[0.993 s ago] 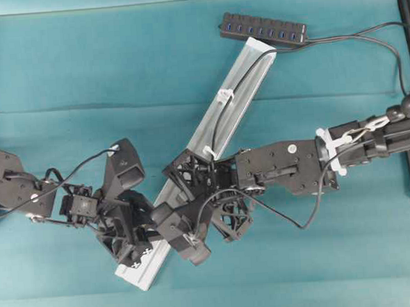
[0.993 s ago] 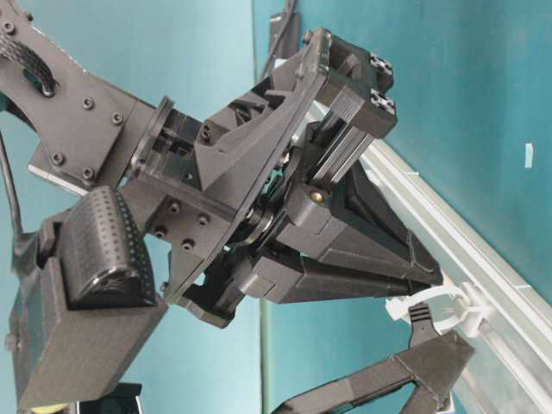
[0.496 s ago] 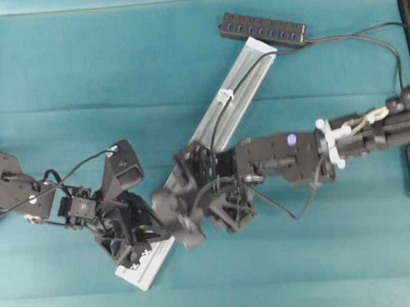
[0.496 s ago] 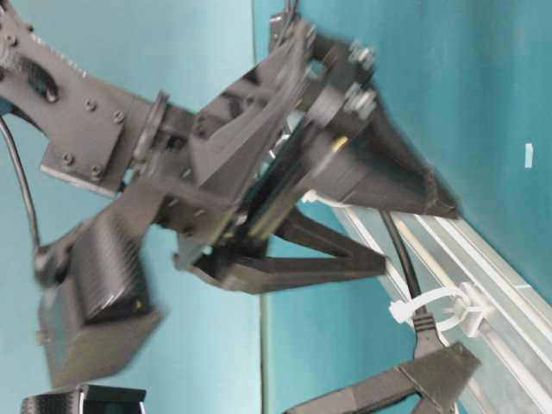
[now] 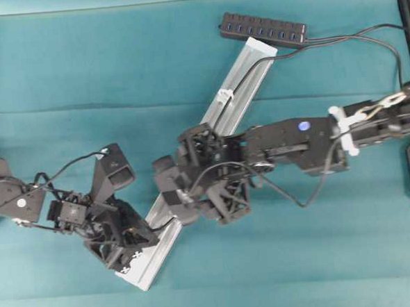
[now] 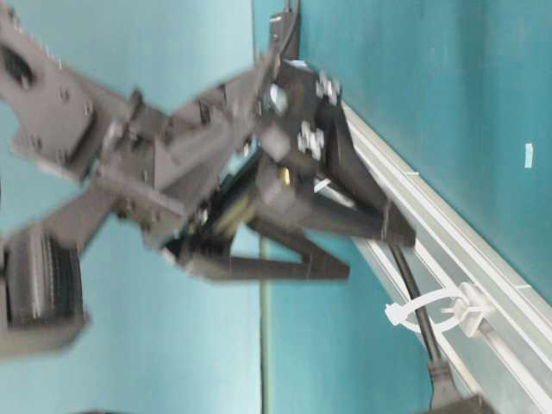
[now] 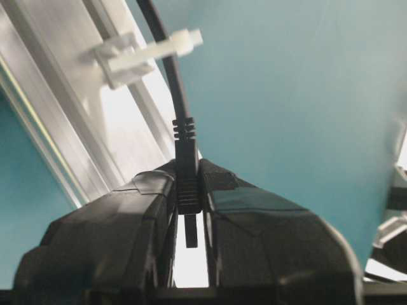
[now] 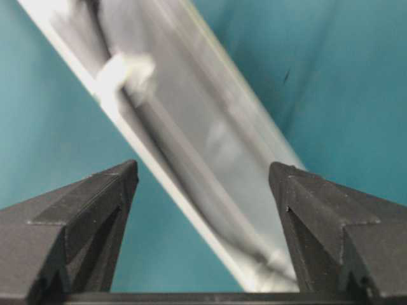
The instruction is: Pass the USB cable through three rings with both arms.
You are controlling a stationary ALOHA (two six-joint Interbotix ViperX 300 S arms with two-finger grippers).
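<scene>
A long silver aluminium rail (image 5: 211, 143) runs across the teal table (image 5: 81, 63) from seven o'clock to one o'clock. At its one o'clock end lies a black multi-port hub (image 5: 262, 29). The thin dark USB cable (image 5: 220, 114) lies on the rail, through a small white plastic ring (image 5: 224, 95) near that end.

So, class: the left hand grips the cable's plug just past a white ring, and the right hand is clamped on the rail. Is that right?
Not quite. The right hand is open, its fingers spread over the rail without gripping it, as the right wrist view shows. The left hand does grip the cable's plug just past a white ring.
</scene>
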